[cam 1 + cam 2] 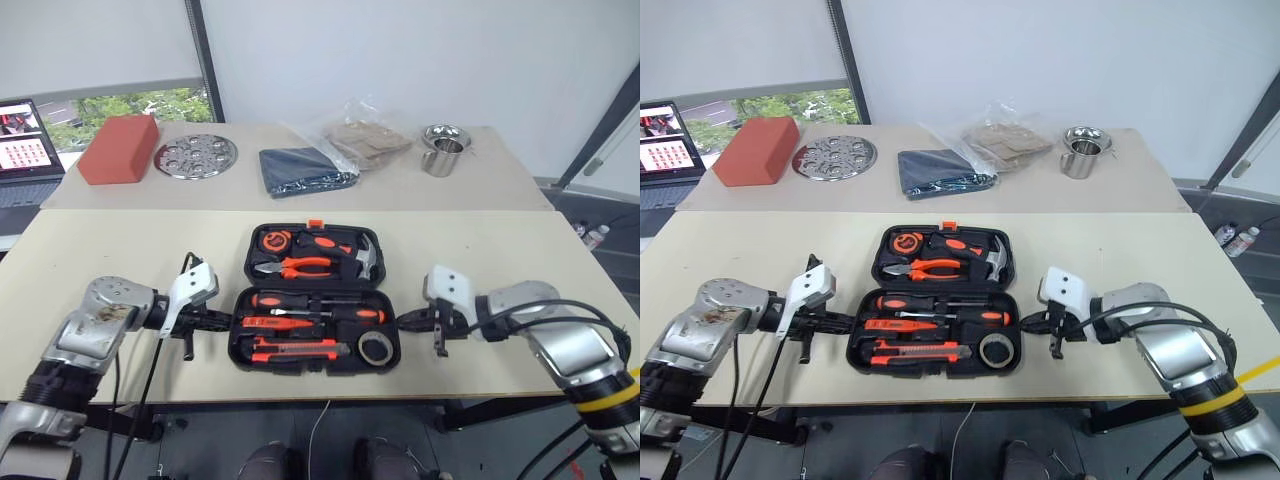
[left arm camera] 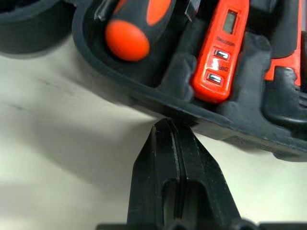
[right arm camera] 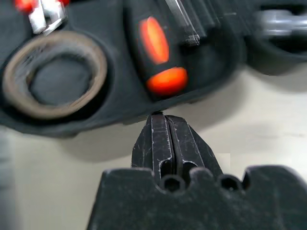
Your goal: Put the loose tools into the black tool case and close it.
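Note:
The black tool case lies open flat on the near table. Its near half holds two orange-and-black screwdrivers, the orange tester, the utility knife and the grey tape roll. Pliers and a hammer sit in the far half. My left gripper is shut, its tip against the case's left wall beside a screwdriver handle. My right gripper is shut too, its tip at the right wall near the tape roll.
On the far table stand a red box, a perforated metal disc, a dark blue folded cloth, a plastic bag and a steel cup. A laptop sits at far left. The table's front edge runs just below the case.

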`<state>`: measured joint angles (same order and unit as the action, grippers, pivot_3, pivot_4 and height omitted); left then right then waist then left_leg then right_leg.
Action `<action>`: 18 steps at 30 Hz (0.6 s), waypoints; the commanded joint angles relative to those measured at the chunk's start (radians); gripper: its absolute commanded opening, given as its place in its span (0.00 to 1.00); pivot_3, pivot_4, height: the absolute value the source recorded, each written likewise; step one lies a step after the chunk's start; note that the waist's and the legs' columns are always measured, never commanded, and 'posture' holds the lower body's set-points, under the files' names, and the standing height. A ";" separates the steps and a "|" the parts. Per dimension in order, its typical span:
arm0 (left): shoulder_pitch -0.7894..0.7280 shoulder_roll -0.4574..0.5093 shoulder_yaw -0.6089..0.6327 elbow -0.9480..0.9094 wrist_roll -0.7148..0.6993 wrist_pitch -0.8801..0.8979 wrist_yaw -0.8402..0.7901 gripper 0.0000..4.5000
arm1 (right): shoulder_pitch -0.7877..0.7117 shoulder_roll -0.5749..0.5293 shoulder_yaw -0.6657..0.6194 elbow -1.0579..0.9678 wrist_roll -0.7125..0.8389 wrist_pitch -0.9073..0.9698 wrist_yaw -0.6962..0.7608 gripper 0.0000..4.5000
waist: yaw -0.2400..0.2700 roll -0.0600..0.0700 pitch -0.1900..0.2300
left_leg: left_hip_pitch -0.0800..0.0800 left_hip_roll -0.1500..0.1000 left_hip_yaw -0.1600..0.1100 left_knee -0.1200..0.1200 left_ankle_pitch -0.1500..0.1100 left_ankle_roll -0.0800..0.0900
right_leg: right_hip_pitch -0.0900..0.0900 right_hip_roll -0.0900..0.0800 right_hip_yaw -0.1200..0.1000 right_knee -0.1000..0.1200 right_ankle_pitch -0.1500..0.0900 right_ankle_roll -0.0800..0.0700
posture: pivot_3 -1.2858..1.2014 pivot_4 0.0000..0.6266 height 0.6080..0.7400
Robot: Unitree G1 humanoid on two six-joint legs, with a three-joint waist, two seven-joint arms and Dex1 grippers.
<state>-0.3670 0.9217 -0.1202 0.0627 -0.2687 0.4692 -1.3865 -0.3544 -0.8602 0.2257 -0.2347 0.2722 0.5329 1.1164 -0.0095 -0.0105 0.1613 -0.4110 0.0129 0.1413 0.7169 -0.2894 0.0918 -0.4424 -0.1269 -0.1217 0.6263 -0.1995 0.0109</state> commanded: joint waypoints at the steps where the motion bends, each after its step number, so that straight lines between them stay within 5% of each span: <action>1: 0.046 0.016 0.013 -0.106 -0.062 0.000 -0.055 0.01 | 0.036 0.017 -0.019 -0.094 0.027 -0.005 -0.012 0.00 | -0.002 0.000 0.000 | 0.000 0.000 0.000 0.000 0.000 0.000 | 0.001 0.000 0.000 -0.001 0.000 0.001 | 0.52 0.24 0.95; 10: 0.081 0.060 0.022 0.027 0.066 -0.121 0.027 0.01 | 0.225 -0.034 -0.162 -0.140 0.013 0.011 -0.095 0.00 | 0.009 0.000 0.000 | 0.007 0.000 -0.001 0.000 -0.001 -0.004 | 0.003 -0.005 0.002 0.000 -0.005 0.004 | 0.52 0.24 0.95; 14: -0.067 0.035 0.061 0.187 0.058 -0.019 0.117 0.23 | 0.125 0.026 -0.350 -0.116 0.184 0.221 -0.183 0.24 | 0.014 0.000 0.000 | 0.008 0.001 0.000 0.001 -0.002 -0.011 | 0.003 -0.004 0.002 0.000 -0.001 -0.002 | 0.52 0.24 0.95; 18: -0.222 -0.029 0.109 0.238 -0.026 0.217 0.188 0.47 | -0.041 0.104 -0.382 -0.048 0.275 0.409 -0.274 0.51 | 0.013 -0.001 0.001 | 0.007 0.002 -0.002 0.000 0.004 -0.014 | 0.002 -0.003 0.001 0.000 0.004 -0.002 | 0.52 0.24 0.95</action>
<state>-0.5218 0.9121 -0.0581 0.2895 -0.2454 0.5692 -1.2396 -0.3467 -0.7814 -0.1410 -0.3018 0.4979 0.8630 0.8828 0.0030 -0.0119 0.1624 -0.4035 0.0149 0.1385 0.7166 -0.2844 0.0781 -0.4401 -0.1301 -0.1207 0.6272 -0.1951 0.0087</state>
